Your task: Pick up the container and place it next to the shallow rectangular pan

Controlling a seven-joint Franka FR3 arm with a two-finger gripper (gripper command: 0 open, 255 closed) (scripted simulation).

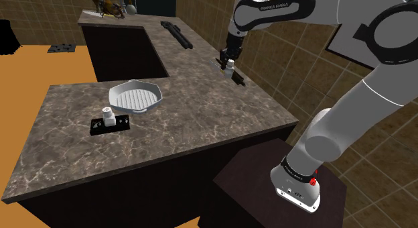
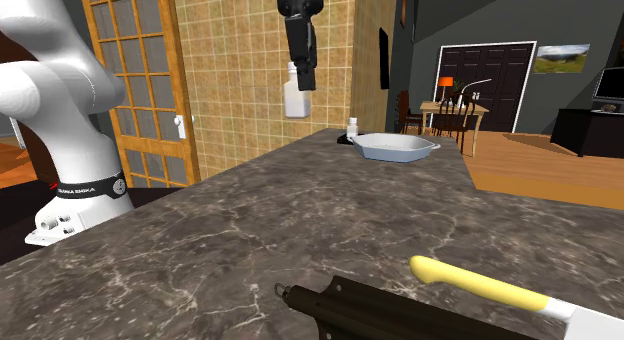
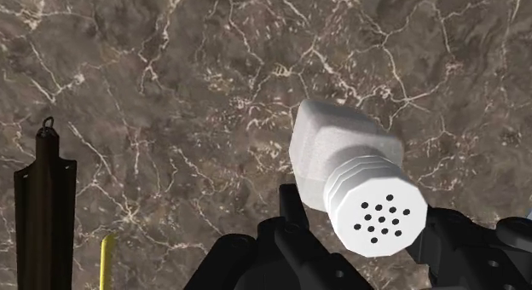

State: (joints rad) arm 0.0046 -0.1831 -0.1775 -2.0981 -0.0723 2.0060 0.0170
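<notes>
The pincer (image 2: pixel 299 80) clasps the shaker (image 2: pixel 294 103) above the table (image 1: pixel 201 119); next, carry it toward the pan (image 1: pixel 136 96), 8 o'clock in shoulder view.

"FRANKA EMIKA" on arm's upper link (image 1: pixel 278 7), again on its base band (image 2: pixel 88 190)

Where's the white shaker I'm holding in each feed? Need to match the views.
Shoulder view: white shaker upper centre, in the pincer, above the black bar.
Second exterior view: top centre, hanging high over the counter.
Wrist view: clasped close up, perforated cap facing the camera.
Shared landmark: the black bar lying on the counter.
</notes>
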